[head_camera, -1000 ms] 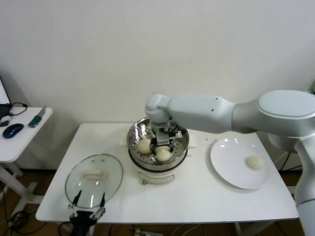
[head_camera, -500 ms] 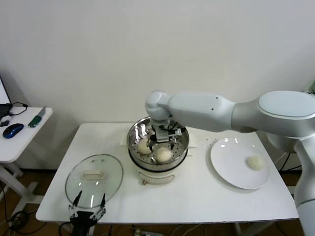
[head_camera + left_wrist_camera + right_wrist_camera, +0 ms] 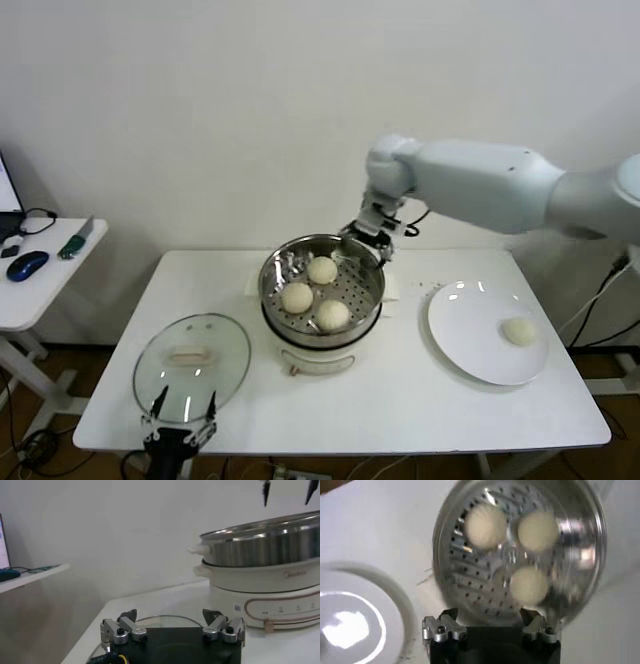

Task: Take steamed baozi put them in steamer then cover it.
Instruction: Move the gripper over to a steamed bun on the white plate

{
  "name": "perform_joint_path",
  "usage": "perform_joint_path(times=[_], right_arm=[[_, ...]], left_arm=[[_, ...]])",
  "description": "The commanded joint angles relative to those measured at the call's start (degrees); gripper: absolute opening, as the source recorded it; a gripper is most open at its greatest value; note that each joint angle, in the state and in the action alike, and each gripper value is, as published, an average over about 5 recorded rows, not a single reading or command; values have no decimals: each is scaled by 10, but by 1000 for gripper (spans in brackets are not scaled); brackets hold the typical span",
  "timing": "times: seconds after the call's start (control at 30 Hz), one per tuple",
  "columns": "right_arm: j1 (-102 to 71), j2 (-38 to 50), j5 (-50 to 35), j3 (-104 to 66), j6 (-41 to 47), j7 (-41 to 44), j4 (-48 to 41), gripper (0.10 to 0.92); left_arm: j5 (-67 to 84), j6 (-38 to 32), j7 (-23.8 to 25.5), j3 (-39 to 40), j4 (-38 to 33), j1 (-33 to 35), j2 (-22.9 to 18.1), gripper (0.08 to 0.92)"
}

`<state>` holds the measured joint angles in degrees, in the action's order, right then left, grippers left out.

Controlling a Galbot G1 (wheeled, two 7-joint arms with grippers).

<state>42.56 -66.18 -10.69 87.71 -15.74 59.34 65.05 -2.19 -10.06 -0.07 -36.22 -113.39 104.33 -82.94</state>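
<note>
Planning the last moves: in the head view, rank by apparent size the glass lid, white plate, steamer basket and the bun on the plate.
1-3. glass lid, white plate and steamer basket: they look about alike, too close to rank.
4. bun on the plate, clearly smallest.

Right wrist view's steamer motion-blurred.

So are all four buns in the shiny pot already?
No, only three baozi sit in the steamer; the fourth baozi lies on the white plate.
</note>
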Motion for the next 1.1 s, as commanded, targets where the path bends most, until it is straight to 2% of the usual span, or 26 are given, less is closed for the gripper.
perform_joint_path(times=[0.03, 0.23, 0.4, 0.73, 1.1], right_arm=[[-19, 214, -119, -23, 293, -17, 17, 823], [-149, 313, -12, -113, 296, 25, 8, 823], [-275, 340, 83, -238, 252, 41, -44, 823], [-402, 290, 188, -378, 158, 61, -189, 823], [-421, 220, 228, -426, 125, 64, -282, 823]], left_arm=[[-2, 4, 1, 5, -2, -6, 2, 823], [-6, 13, 2, 6, -7, -14, 2, 823], [0, 22, 1, 6, -14, -13, 0, 823], [-1, 35, 0, 5, -22, -14, -7, 823], [-4, 37, -1, 5, -16, -13, -10, 823]])
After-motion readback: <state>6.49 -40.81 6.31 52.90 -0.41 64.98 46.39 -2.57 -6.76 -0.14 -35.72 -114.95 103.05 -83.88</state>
